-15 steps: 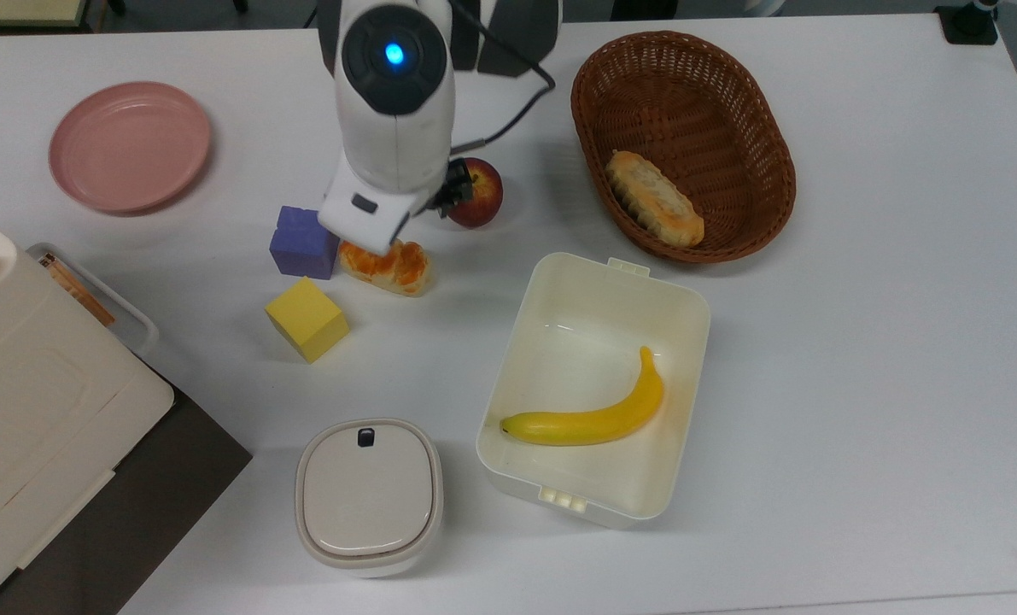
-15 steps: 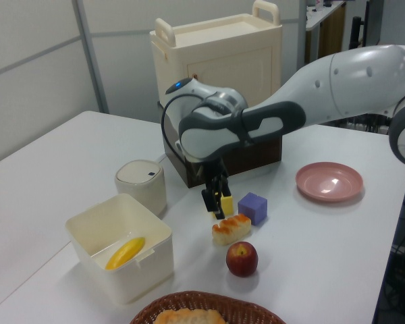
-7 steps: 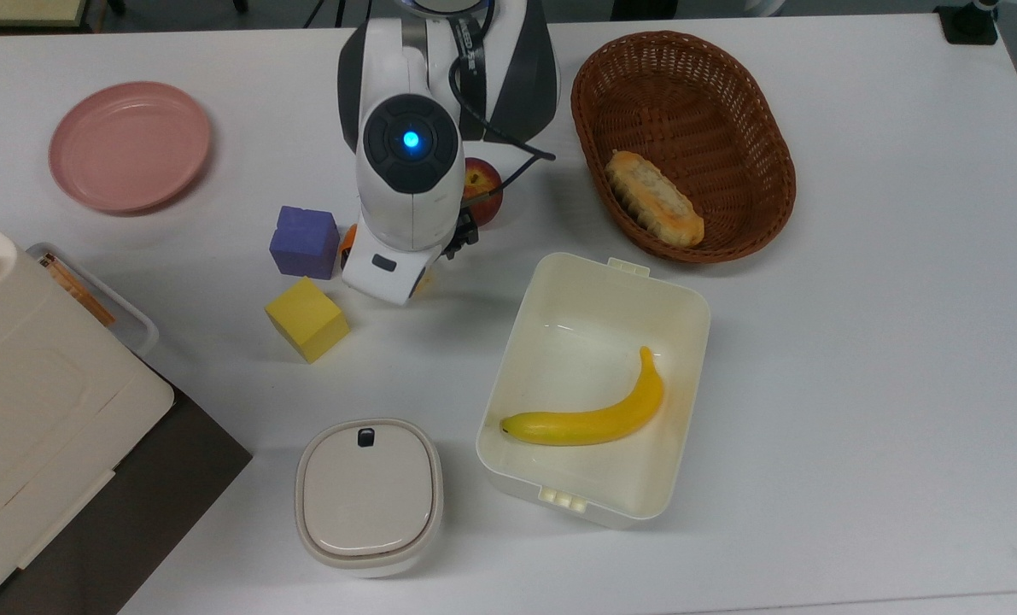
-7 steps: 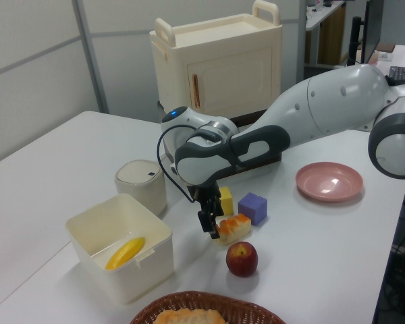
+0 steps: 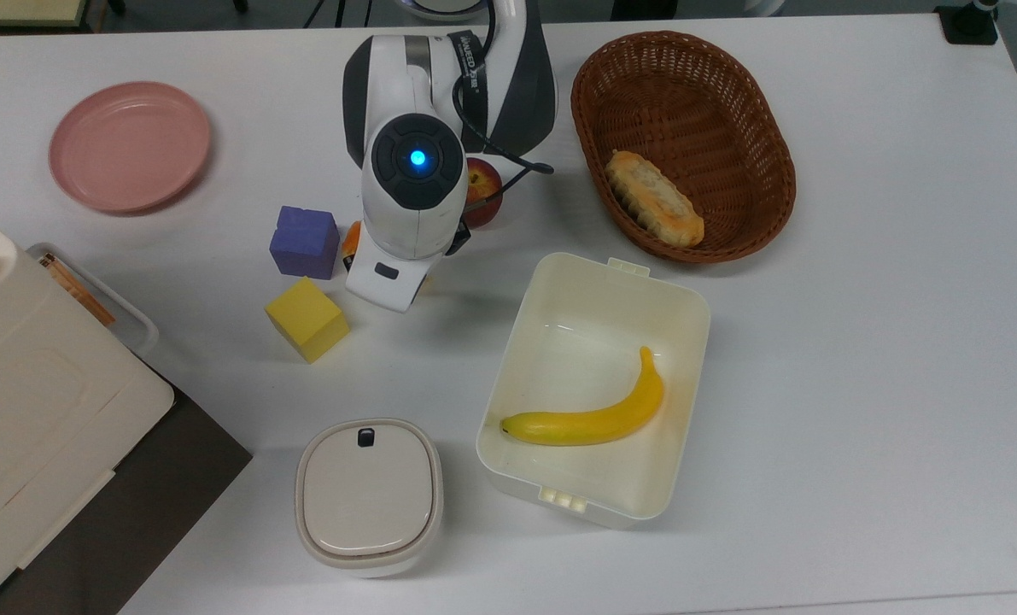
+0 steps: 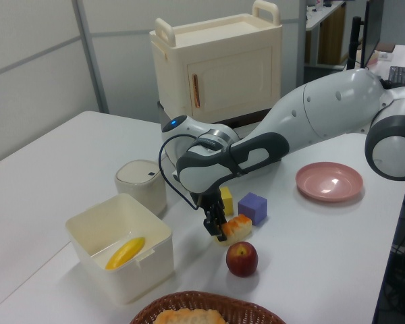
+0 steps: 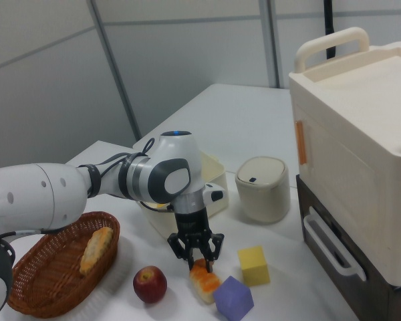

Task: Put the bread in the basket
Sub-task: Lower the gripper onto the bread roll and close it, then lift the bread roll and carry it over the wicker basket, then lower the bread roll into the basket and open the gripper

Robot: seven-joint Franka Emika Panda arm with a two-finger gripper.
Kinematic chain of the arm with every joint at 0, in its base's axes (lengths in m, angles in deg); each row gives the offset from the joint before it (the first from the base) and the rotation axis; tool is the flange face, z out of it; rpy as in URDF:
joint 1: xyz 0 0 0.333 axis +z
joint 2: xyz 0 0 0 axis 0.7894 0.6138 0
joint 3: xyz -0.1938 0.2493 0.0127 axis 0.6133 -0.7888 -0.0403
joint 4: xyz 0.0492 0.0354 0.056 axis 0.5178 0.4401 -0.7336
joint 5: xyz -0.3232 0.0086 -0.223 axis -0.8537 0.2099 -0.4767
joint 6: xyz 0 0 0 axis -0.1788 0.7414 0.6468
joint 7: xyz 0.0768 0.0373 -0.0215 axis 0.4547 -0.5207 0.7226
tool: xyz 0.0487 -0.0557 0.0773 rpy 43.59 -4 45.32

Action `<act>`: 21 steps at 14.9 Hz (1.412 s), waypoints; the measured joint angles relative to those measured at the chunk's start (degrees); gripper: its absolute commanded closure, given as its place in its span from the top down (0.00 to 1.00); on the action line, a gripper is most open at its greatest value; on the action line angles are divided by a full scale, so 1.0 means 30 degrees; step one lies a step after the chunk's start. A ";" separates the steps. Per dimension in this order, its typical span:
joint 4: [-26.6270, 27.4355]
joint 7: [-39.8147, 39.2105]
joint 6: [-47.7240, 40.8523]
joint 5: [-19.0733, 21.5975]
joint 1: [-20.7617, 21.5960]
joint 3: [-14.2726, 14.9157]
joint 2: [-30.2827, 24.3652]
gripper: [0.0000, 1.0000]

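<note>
Top view, bottom of frame upward: lidded cream pot (image 5: 368,497) at lower centre of the white bench (image 5: 858,384); cream box (image 5: 593,386) just right of it, banana (image 5: 592,413) lying inside. Middle left: yellow cube (image 5: 306,319), purple cube (image 5: 304,242) just above it. The bread (image 7: 205,281) sits between the purple cube and the apple (image 5: 482,191); in the top view the arm's wrist covers most of it, leaving an orange sliver at its left end. In the right view, lower centre of frame, the tool (image 7: 198,256) is down over the roll's far end, fingers (image 7: 215,245) spread apart and straddling it, nothing gripped yet; the roll rests on the bench. The left view agrees: tool low at the roll's left end, apple just in front. Upper right of the top view: brown wicker basket (image 5: 764,145), well apart from the roll, with a longer pale loaf (image 5: 653,198) already lying in it. Pink plate (image 5: 130,145) upper left; a cream cabinet (image 5: 21,393) at the left edge. Judgement: grasp step in hand, transfer not begun. Next move calls for closing the fingers squarely on the roll, without nudging the purple cube or apple close on either side, then lifting clear and carrying over the basket rim to a free spot beside the loaf.
</note>
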 measured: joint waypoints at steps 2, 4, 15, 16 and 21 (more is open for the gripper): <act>-0.0098 0.0000 0.0000 -0.0002 0.0000 0.0009 -0.0229 0.00; -0.0167 0.0002 -0.0095 0.0001 0.0000 0.0011 -0.0575 0.00; -0.0640 0.1925 -0.4307 0.1756 0.3035 -0.0058 -0.3751 0.00; -0.0737 0.1985 -0.4837 0.1886 0.3437 -0.0064 -0.3911 0.01; -0.0975 0.3426 -0.6121 0.2043 0.6876 -0.0121 -0.4397 0.71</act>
